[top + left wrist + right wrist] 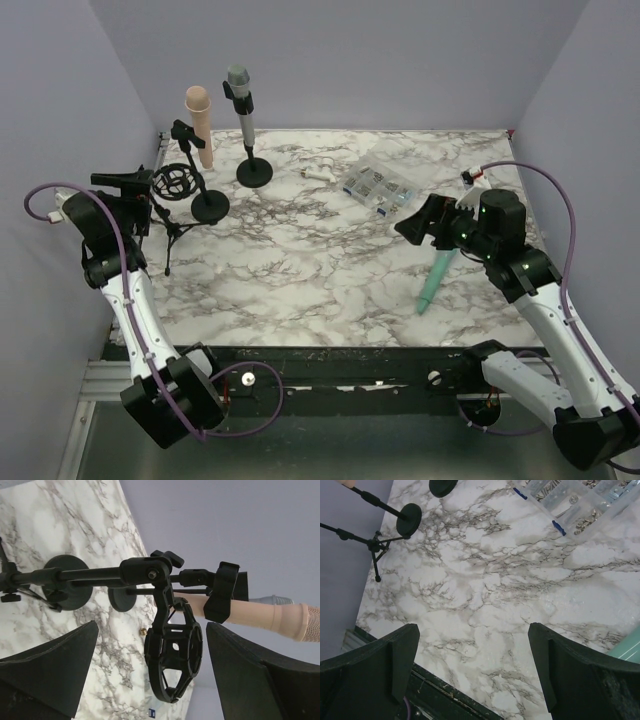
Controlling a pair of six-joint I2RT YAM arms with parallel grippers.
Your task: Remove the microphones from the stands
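The left end effector (pixel 151 629) and right end effector (pixel 472 626) were spread and empty. Pushing the left forward could hit the ring holder (pixel 155 662) and topple its tripod stand (pixel 168 232).

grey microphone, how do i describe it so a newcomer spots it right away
Look at the far left corner of the marble table, where the stands cluster. The grey microphone stands upright on the straight stand with a round black base. Its neighbour the peach microphone is pale and fatter, and the teal microphone lies flat on the table's right side.
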